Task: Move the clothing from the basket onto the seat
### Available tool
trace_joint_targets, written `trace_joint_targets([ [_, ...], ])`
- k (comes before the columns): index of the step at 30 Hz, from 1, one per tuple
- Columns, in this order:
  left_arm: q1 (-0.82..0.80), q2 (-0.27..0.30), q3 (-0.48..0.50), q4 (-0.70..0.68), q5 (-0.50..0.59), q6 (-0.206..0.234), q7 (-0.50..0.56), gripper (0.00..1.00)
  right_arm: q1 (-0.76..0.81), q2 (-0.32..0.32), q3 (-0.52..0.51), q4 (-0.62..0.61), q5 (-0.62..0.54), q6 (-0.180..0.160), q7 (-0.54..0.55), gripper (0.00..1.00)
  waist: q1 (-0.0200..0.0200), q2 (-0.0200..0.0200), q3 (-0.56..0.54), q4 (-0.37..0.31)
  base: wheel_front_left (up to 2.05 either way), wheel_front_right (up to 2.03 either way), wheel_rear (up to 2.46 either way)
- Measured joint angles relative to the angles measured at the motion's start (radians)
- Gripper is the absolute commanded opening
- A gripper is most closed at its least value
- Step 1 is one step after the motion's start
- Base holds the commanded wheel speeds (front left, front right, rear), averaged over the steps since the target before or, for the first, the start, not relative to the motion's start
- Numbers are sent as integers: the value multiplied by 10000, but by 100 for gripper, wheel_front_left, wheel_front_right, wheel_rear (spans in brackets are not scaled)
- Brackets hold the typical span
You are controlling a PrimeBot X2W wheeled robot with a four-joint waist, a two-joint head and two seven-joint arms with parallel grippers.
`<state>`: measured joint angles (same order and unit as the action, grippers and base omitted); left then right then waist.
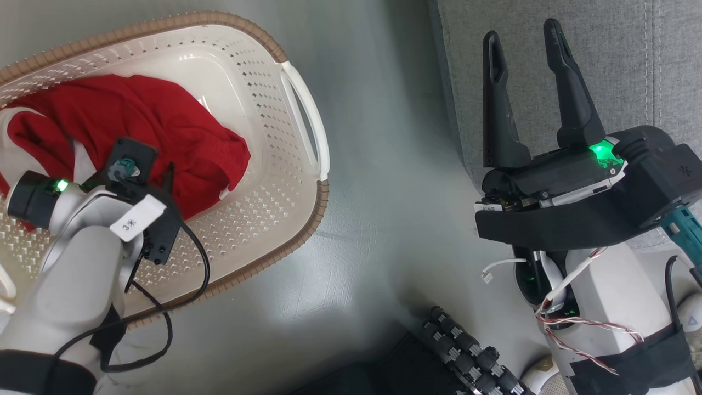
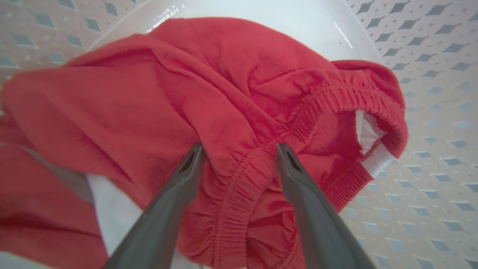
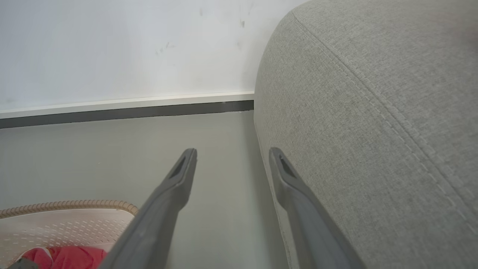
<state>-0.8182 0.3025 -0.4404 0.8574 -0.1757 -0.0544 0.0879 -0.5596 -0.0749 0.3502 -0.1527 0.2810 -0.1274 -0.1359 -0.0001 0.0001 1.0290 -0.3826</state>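
Left hand (image 2: 239, 147) hangs spread apart astride the clothing (image 2: 224, 93); if I pinch too shallow, I might let it slip back into the basket (image 2: 429, 74).

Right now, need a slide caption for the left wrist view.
Left gripper open, its fingers either side of the elastic waistband of the red clothing lying in the basket.
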Motion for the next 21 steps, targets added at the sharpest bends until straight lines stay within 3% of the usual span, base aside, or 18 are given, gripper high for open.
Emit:
trace_joint_targets([
  [7,-251,-332,240,740,-360,-75,523,100,-1,27,19,84,6,0,-188,100,0,-1,6,-1,0,0,0],
  [8,-251,-332,240,740,-360,-75,523,62,-1,27,19,84,6,0,-188,100,0,-1,6,-1,0,0,0],
  [10,-310,-431,336,945,-560,-75,669,13,-11,31,27,113,6,0,-213,100,0,-1,8,7,0,0,0],
  [11,-352,-468,362,1039,-604,-75,731,0,-13,35,35,128,6,0,-245,100,0,-2,6,12,0,0,0],
  [21,-566,-527,525,1538,-736,-73,859,0,-116,59,157,414,6,0,-395,100,0,-1,-88,1,0,0,0],
])
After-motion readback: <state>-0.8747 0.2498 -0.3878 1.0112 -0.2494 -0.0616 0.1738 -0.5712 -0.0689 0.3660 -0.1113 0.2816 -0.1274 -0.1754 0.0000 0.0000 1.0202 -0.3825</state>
